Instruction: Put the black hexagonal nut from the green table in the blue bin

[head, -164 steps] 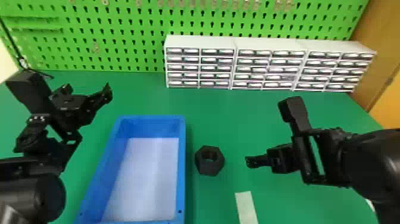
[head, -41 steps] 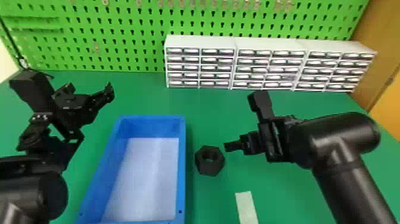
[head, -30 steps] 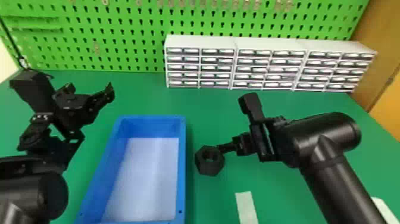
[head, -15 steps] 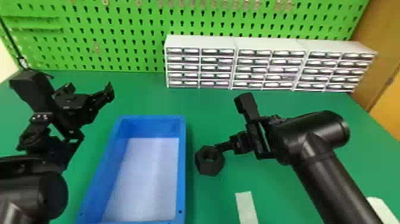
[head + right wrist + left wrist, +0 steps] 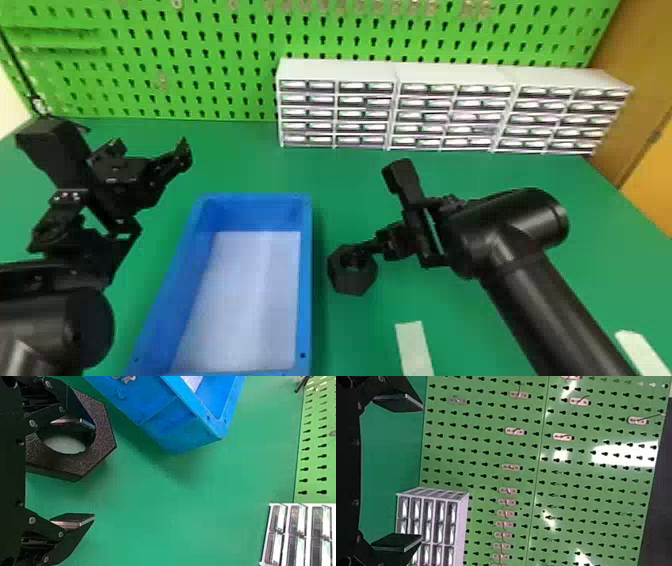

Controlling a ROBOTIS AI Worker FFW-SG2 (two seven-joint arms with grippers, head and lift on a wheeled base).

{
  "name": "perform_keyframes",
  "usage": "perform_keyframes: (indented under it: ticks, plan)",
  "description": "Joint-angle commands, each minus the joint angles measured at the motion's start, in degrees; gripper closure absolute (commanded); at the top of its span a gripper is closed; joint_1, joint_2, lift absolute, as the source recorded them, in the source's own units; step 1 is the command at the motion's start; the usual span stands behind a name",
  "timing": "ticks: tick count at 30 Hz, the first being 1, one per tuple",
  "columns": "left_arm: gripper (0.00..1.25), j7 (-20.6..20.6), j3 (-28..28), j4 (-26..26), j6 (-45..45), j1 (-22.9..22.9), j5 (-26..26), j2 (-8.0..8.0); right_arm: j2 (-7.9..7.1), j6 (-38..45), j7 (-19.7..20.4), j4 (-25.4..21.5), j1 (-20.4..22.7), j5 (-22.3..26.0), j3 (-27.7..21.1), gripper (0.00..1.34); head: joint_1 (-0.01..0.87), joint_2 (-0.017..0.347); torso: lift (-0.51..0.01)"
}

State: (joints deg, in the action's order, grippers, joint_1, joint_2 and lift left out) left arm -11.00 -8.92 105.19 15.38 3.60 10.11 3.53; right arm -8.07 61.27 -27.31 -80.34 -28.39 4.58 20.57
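Observation:
The black hexagonal nut (image 5: 352, 270) lies flat on the green table, just right of the blue bin (image 5: 306, 280). My right gripper (image 5: 372, 246) is at the nut's upper right in the head view, one finger reaching over its hole. In the right wrist view the right gripper (image 5: 91, 471) stands open: one finger is at the hole of the nut (image 5: 99, 419), the other outside it, apart from its side. My left gripper (image 5: 151, 146) is parked open beyond the bin's left side; the left wrist view shows the left gripper (image 5: 421, 473) with nothing between its fingers.
White drawer cabinets (image 5: 450, 107) line the table's back, before a green pegboard (image 5: 200, 60). A pale strip (image 5: 414, 347) lies on the table in front of the right arm, and another white piece (image 5: 642, 352) is at the lower right.
Over these frames my right gripper has travelled left from beside the nut until one finger overlaps it. The nut and bin have stayed put; the left arm has barely moved.

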Motion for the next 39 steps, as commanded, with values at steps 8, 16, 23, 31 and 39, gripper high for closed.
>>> perform_keyframes:
  ticks: [8, 16, 23, 31, 39]
  plan:
    - [0.13, 0.02, -0.04, -0.07, -0.09, 0.0, 0.0, -0.01, 0.16, -1.59, -0.47, 2.56, -0.43, -0.27, 1.14, 0.46, 0.692, 0.008, -0.097]
    - [0.13, -0.07, -0.04, -0.07, -0.09, 0.0, 0.0, -0.01, 0.25, -2.73, -1.26, 4.06, -0.52, -1.15, 1.76, 0.46, 0.692, 0.008, -0.097]
    - [0.13, -0.07, -0.13, -0.07, -0.17, 0.0, 0.0, 0.07, 0.25, -3.08, -1.61, 4.67, -0.79, -2.03, 2.11, 0.46, 0.692, 0.008, -0.097]
    - [0.13, 0.02, -0.13, -0.07, -0.17, 0.0, 0.0, -0.01, 0.25, -3.61, -1.61, 5.37, -0.87, -2.47, 2.55, 0.46, 0.692, 0.008, -0.097]
    - [0.13, -0.07, -0.13, -0.07, -0.17, 0.0, 0.0, -0.01, 0.25, -3.7, -1.7, 6.08, -0.7, -2.56, 2.99, 0.46, 0.692, 0.008, -0.097]
